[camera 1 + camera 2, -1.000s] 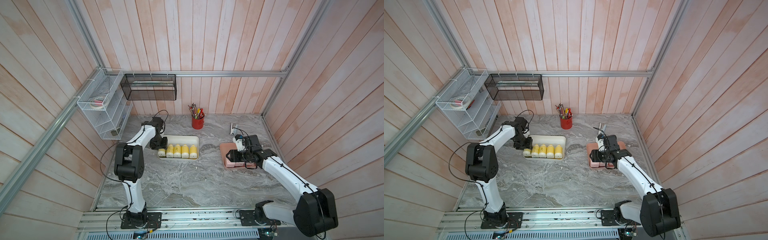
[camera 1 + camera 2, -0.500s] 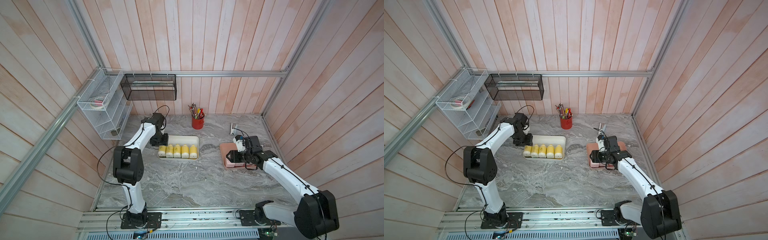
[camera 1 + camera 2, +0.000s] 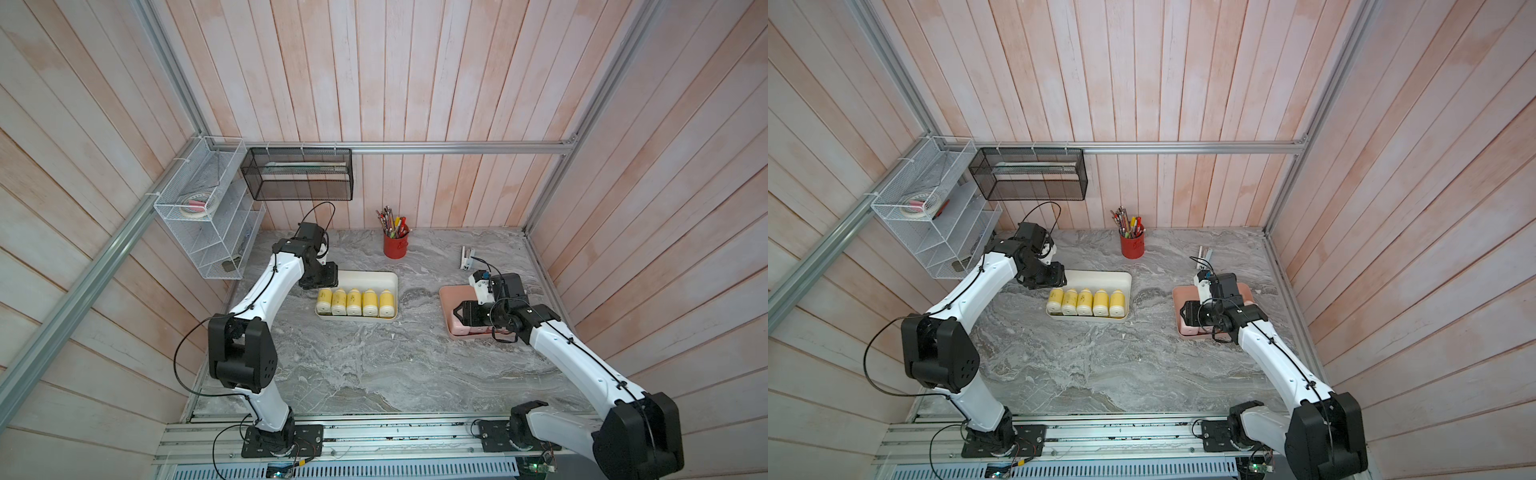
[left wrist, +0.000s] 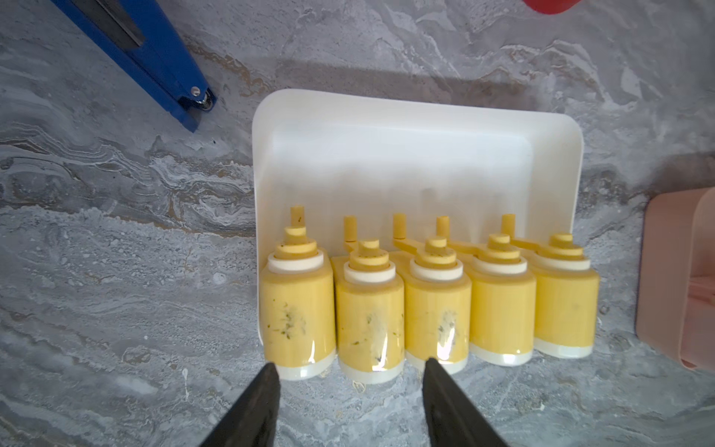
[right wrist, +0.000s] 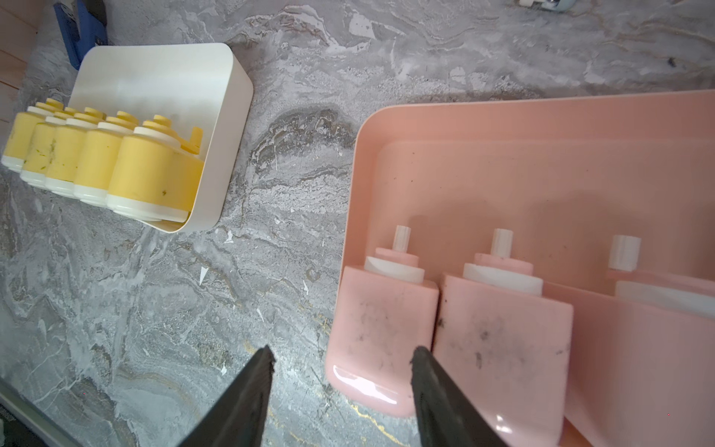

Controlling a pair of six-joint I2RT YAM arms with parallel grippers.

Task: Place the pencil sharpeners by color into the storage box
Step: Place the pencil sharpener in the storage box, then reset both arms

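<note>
Robot lab cell: plank walls (image 3: 374,83), aluminium frame (image 3: 457,146), marble tabletop (image 3: 374,365).

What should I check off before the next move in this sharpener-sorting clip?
1. All yellow bottle-shaped sharpeners in the cream plastic tray: ok, five lie side by side.
2. All pale pink boxy sharpeners in the pink plastic tray: cannot tell, only three show.
3. Left pincer empty: ok, jaws apart, nothing between them.
4. Right pincer empty: ok, jaws open by the endmost pink one.
5. Colours unmixed: ok in what shows.
</note>
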